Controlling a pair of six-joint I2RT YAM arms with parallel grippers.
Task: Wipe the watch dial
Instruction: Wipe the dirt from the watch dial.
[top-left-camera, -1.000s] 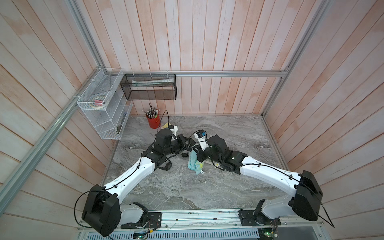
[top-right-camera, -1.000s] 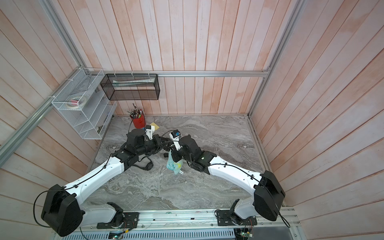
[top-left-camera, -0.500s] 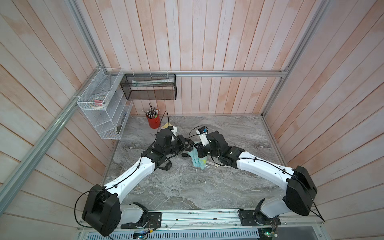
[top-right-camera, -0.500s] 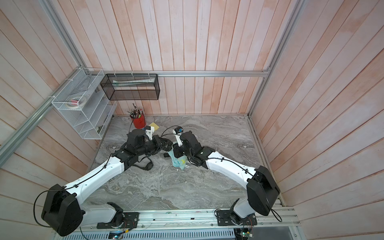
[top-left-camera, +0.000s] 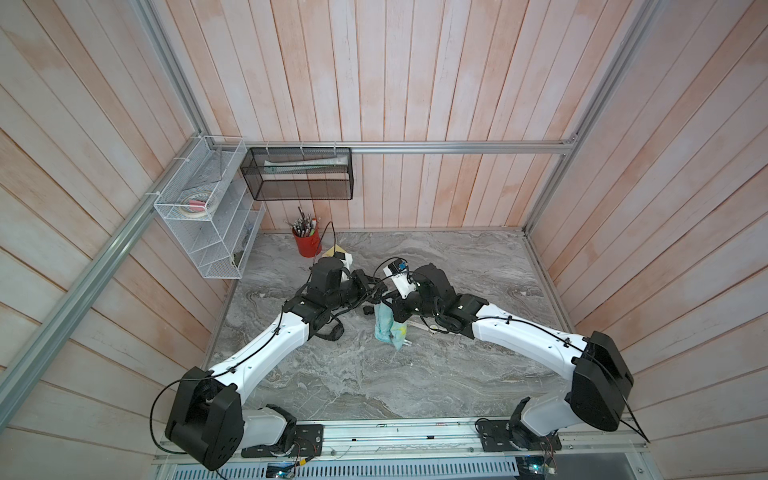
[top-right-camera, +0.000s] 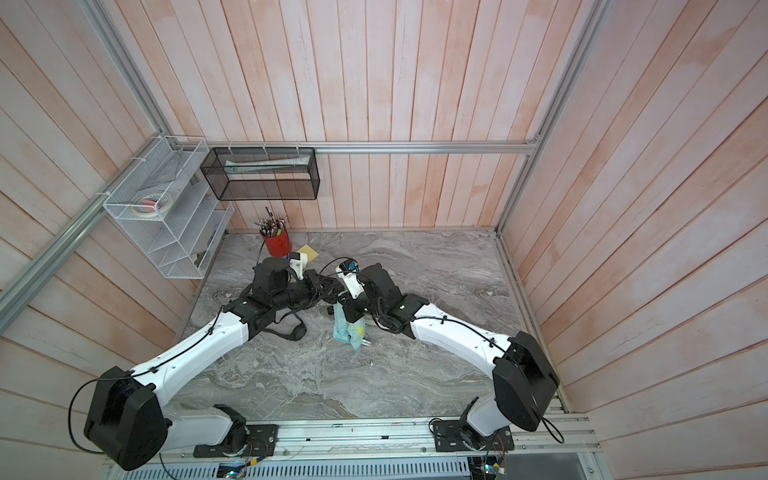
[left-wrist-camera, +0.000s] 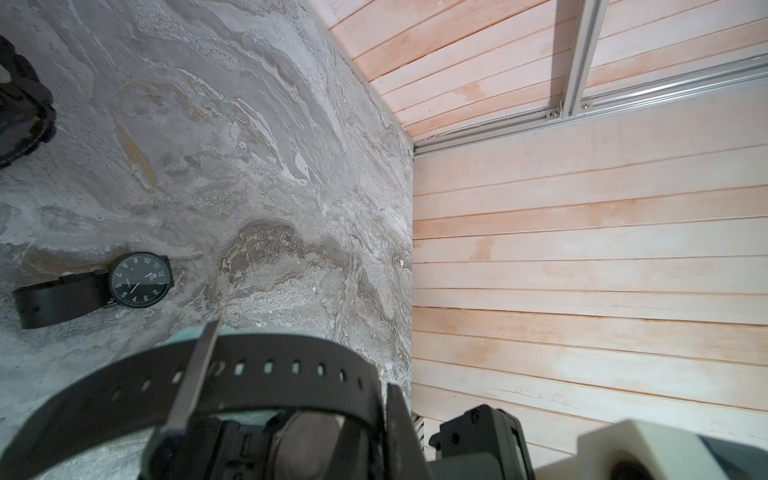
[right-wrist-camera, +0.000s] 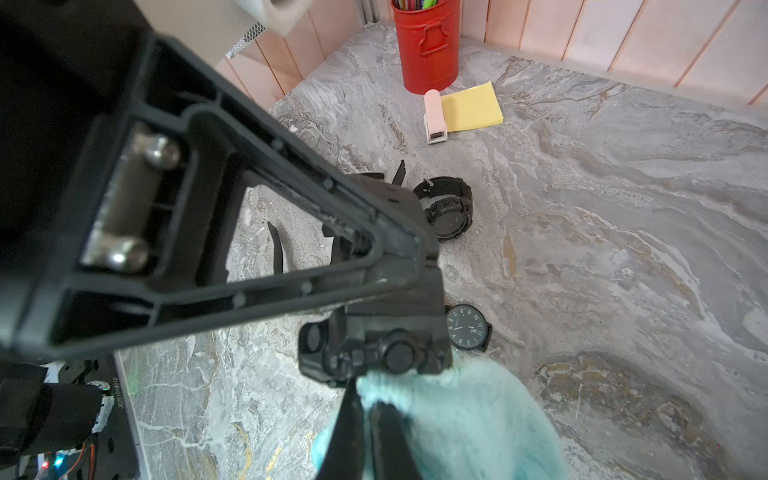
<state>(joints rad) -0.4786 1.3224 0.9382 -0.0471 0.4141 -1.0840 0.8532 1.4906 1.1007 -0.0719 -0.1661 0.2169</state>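
Left wrist view: watch (left-wrist-camera: 270, 368) held above table (left-wrist-camera: 249, 124), near its middle, strap across left gripper (left-wrist-camera: 299, 361), jaws clamped on it. Right gripper (right-wrist-camera: 372, 409) closed tight on teal cloth (right-wrist-camera: 457, 415), cloth touching watch case; dial hidden. On table just beside: flat analog watch (left-wrist-camera: 140, 279); bulky watch (right-wrist-camera: 446, 208) farther back. Red cup (right-wrist-camera: 428, 45) and yellow pad (right-wrist-camera: 471, 108) at rear.
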